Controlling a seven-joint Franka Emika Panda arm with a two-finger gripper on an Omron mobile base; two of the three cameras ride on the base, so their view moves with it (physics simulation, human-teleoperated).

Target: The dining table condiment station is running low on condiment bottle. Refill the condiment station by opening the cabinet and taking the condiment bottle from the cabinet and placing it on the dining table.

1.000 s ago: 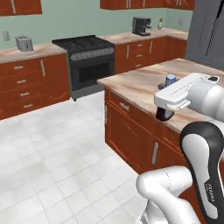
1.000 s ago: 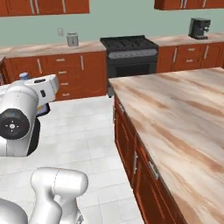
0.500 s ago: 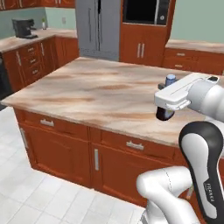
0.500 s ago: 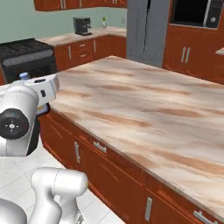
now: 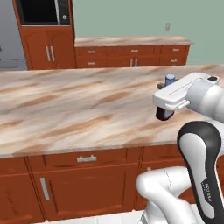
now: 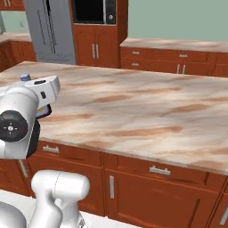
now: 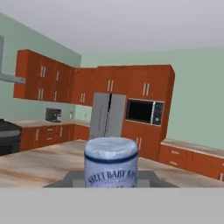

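The dining table point(image 5: 78, 105) spans the left base view from edge to edge, its marble top bare across the whole left and middle; its near edge runs above a row of drawers and doors. In the right base view the same top point(image 6: 147, 111) stretches away to the right, with free surface all the way to its far edge.

Beyond the table stand a grey refrigerator point(image 6: 46, 29), a built-in microwave point(image 6: 93, 11) set in tall red-brown cabinetry, and a low wall counter point(image 5: 131, 41) along the far wall. The hand view adds what the base views lack: upper wall cabinets point(image 7: 43, 76) running along the left wall, a coffee machine point(image 7: 53, 114) on the counter below them, and the edge of a dark stove point(image 7: 6, 131) at far left.

The gripper point(image 5: 168, 103) hangs above the table's near right part, its jaws closed on the condiment bottle point(image 5: 165, 113). The bottle stands upright, long axis vertical, pale cap up and showing above the hand, dark base below it, over the marble; whether it touches the top cannot be told. In the right base view only the cap point(image 6: 25, 77) peeks over the arm. In the hand view the cap and label point(image 7: 111, 164) sit close at bottom centre.
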